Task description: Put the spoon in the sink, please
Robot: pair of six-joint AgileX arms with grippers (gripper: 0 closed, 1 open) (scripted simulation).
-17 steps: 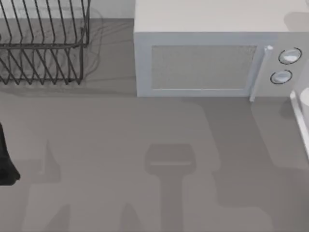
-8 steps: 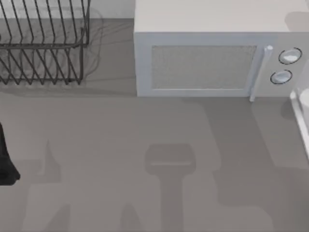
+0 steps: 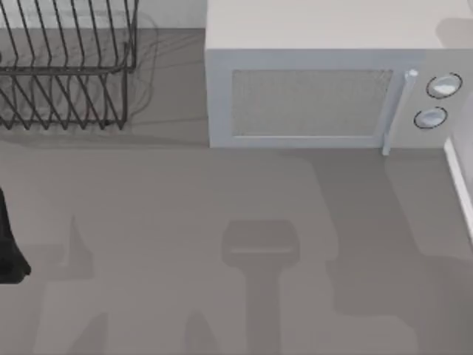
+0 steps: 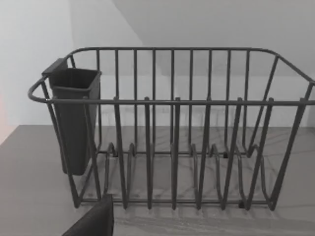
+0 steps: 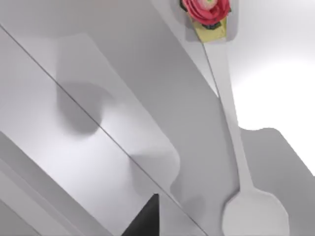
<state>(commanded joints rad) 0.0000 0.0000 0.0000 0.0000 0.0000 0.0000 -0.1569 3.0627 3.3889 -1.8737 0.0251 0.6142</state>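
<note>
White spoon (image 5: 235, 132) lying flat on pale steel sink (image 5: 74, 142) surface, flower-topped handle end away from bowl, dark tip of right gripper (image 5: 145, 219) nearby, finger state impossible to tell, left arm (image 3: 9, 244) parked at left table edge facing wire dish rack (image 4: 172, 128), microwave (image 3: 325, 81) behind.

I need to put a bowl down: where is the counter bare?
The broad counter in front of the microwave and the dish rack is bare. The back strip is crowded: rack and microwave leave only a narrow gap. The left arm sits at the left edge.
</note>
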